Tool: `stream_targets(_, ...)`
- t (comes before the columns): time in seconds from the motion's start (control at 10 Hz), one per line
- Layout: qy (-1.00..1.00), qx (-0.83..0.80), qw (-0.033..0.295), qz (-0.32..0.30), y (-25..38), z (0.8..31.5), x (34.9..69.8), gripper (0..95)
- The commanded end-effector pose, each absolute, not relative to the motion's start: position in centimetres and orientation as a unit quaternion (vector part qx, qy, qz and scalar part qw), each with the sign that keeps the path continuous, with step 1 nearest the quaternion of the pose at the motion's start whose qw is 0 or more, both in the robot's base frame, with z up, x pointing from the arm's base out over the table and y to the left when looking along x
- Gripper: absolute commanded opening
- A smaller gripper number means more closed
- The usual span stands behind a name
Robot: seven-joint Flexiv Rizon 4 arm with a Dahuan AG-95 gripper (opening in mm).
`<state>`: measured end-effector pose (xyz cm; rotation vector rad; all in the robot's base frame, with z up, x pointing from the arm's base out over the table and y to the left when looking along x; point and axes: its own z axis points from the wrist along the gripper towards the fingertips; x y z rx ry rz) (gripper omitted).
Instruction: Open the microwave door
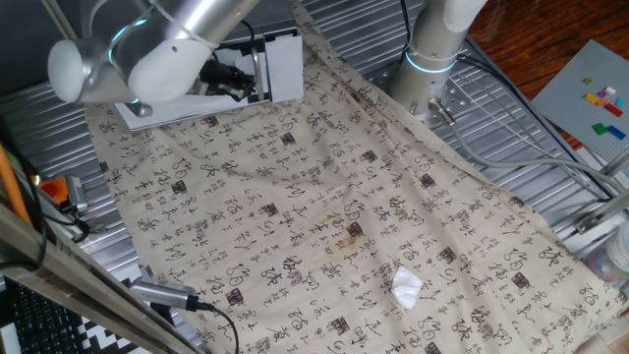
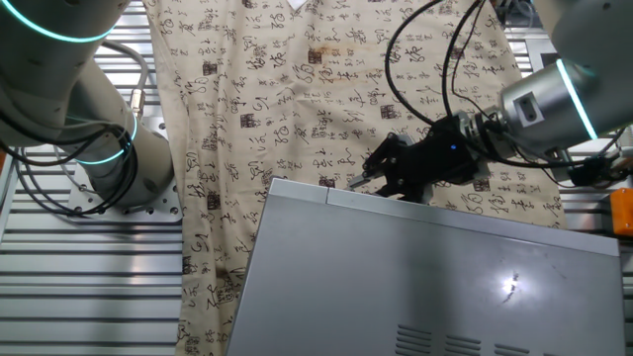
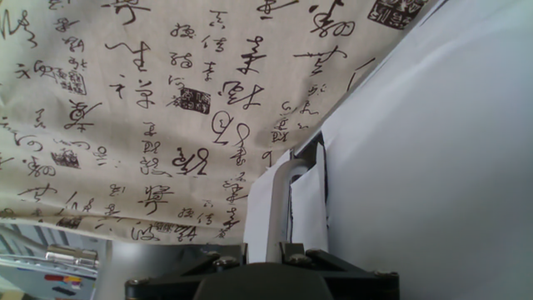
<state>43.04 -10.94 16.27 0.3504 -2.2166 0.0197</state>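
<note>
The microwave is a big light-grey box filling the lower part of the other fixed view. Its white front with the microwave door shows at the top left of one fixed view, mostly behind my arm. My black gripper sits right at the door's upright handle. In the hand view the door is a broad white face on the right. My gripper slants down toward its handle, fingers close together beside a dark seam. Whether they pinch anything is hidden.
A beige cloth printed with black characters covers the ribbed table. A crumpled white tissue lies on it near the front. The arm's base stands at the back right with cables. A grey plate with coloured bricks lies at the far right.
</note>
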Motion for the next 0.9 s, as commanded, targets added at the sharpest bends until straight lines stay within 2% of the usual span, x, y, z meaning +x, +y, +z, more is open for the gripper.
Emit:
stream_targets(0.1, -0.891, 0.142, 0.431, 0.007, -10.83, 16.44, 43.17, 19.0)
stream_targets(0.9, -0.884, 0.253, 0.393, 0.001, -10.35, 16.68, 43.48, 19.0)
